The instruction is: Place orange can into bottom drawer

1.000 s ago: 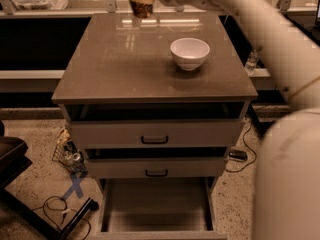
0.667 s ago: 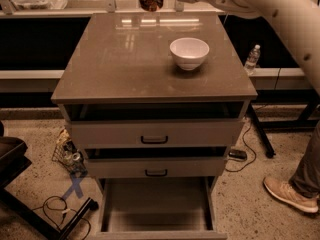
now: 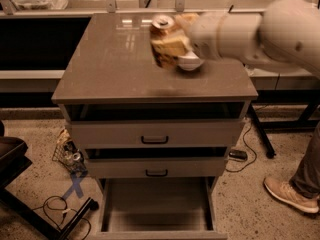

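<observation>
Where the arm (image 3: 260,31) reaches in from the right across the cabinet, the gripper (image 3: 168,47) hangs over the middle of the brown cabinet top (image 3: 110,64), its jaws clamped on the orange can (image 3: 161,59); a pale finger crosses the can's side about halfway up, though the edges are smeared and the second finger cannot be made out. Held clear of the surface, the can stands close to upright, with its long axis near vertical. Its silver top faces up and leans a little toward the left, so the lid shows as an oval. Just behind and below the gripper, a white bowl (image 3: 191,65) sits on the cabinet top, mostly hidden by the wrist. Below the top, two shallow drawers with black handles, the upper drawer (image 3: 155,133) and the middle drawer (image 3: 156,167), are each closed. Lowest of the three, the bottom drawer (image 3: 157,206) is pulled far out, well below the can, showing its flat floor. A person's shoe (image 3: 290,195) rests on the floor at the right.
</observation>
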Controlling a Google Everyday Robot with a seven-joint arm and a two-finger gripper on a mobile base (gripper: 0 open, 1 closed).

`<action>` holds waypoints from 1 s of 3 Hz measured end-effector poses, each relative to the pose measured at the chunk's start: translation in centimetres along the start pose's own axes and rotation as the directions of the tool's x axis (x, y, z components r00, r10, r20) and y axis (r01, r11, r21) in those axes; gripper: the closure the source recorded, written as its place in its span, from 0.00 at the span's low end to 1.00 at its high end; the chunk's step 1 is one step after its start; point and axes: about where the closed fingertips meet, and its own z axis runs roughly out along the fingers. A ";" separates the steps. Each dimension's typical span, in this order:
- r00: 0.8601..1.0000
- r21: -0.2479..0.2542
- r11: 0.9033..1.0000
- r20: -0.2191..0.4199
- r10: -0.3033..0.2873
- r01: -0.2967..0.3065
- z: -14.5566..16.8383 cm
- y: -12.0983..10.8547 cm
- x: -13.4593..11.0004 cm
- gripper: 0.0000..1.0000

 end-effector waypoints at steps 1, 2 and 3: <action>0.998 -0.066 0.997 -0.041 0.045 -0.048 -4.7 4.2 7.1 1.00; 0.995 -0.066 0.993 -0.036 0.094 -0.097 -9.3 6.7 12.9 1.00; 0.989 -0.016 0.989 -0.005 0.146 -0.146 -14.1 7.9 18.2 1.00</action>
